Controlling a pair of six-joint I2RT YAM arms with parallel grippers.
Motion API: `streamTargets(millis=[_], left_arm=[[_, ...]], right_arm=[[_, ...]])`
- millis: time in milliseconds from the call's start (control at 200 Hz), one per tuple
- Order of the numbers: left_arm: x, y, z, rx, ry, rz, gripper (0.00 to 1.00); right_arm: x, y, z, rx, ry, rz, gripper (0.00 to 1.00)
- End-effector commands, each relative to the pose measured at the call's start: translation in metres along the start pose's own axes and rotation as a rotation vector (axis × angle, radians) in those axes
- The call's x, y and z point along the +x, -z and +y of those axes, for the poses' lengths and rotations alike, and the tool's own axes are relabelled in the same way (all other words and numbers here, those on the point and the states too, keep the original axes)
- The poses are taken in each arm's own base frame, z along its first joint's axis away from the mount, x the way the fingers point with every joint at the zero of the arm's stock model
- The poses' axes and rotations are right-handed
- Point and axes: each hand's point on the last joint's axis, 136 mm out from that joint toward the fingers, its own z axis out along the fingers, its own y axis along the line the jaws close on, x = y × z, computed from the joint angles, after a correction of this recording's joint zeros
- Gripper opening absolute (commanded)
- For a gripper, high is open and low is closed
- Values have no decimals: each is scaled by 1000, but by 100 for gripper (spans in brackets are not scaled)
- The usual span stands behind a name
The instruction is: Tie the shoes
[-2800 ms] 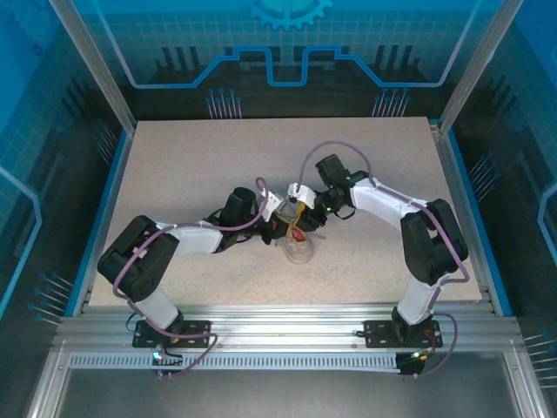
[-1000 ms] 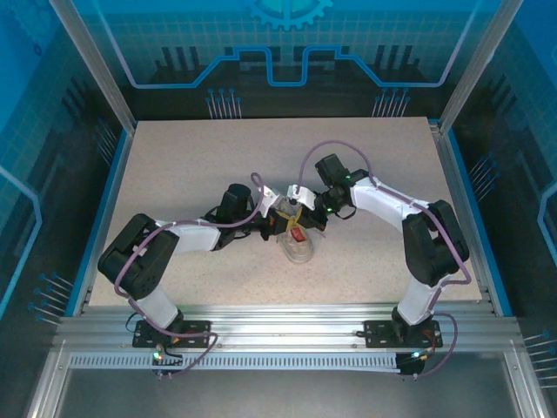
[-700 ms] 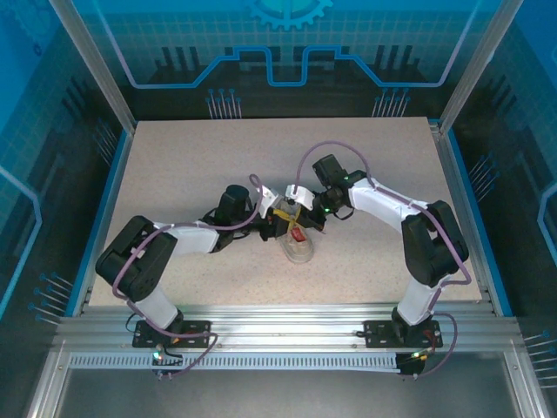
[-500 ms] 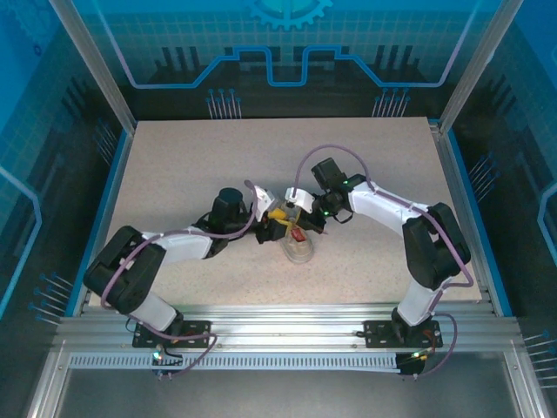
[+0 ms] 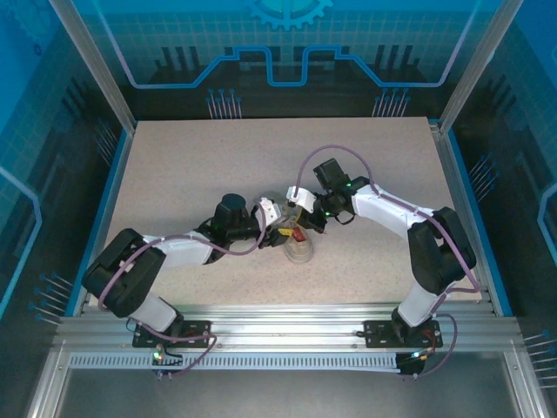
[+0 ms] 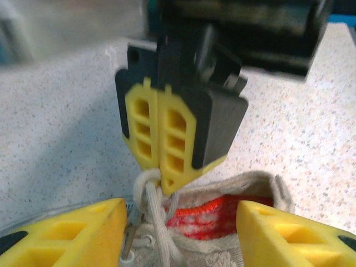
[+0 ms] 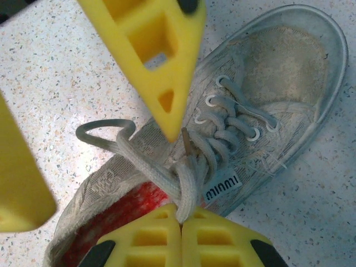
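Note:
The small whitish-grey shoe (image 7: 267, 94) lies on the table with its red lining (image 6: 222, 214) showing at the heel. My right gripper (image 7: 181, 214) is shut on a white lace (image 7: 189, 186) just above the tongue and pulls it up from the knot. A loose loop of lace (image 7: 103, 130) lies off the shoe's side. My left gripper (image 6: 181, 236) is open, its yellow fingers (image 7: 150, 50) straddling the shoe's opening with nothing between them. From above, both grippers meet over the shoe (image 5: 299, 252), left gripper (image 5: 278, 222) beside right gripper (image 5: 297, 218).
The speckled table (image 5: 191, 165) stretches bare round the shoe. Blue-edged rails and glass walls (image 5: 113, 183) enclose it. Both forearms reach inward from the near edge and almost touch at the middle.
My left gripper has opened and let go of the lace, and its arm has risen a little. The right gripper has shut on its lace, shifted slightly left.

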Motion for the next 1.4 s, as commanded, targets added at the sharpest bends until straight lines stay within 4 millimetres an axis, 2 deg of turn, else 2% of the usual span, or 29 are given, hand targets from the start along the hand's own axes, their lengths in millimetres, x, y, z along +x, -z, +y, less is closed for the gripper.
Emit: streamTargets(millis=[0,180,370,585,700,761,846,911,961,1051,1136,1266,1396], left_arm=[[-10,-8,9,-24,-82,-23,54],[-2,-16,13,-27,-83,2,52],[-2,-22,14,-19,-70,3,43],[-1,-27,16,-12,-54,4,20],[0,-29,16,-8,-49,8,0],[2,-30,17,-17,-48,13,0],[3,-32,20,-43,-54,19,0],[5,-33,21,-69,-63,20,0],[6,-35,23,-94,-71,23,0],[6,-36,23,-116,-90,16,0],[5,-37,22,-132,-104,12,0],[4,-36,21,-140,-116,-5,0],[4,-35,18,-142,-130,-21,0]], right_arm=[[-6,6,7,-15,6,-29,0],[-6,8,8,-20,9,-36,0],[-8,9,9,-27,13,-42,0],[-8,10,10,-32,15,-44,0],[-9,11,10,-32,15,-48,0],[-10,12,11,-37,9,-52,0],[-17,19,15,-60,-21,-80,19],[-23,30,18,-92,-82,-126,31],[-28,42,16,-103,-142,-170,35],[-31,58,4,-85,-281,-223,37],[-29,69,-17,-45,-448,-263,37],[-12,66,-56,59,-732,-224,33],[-3,44,-64,6,-900,-143,28]])
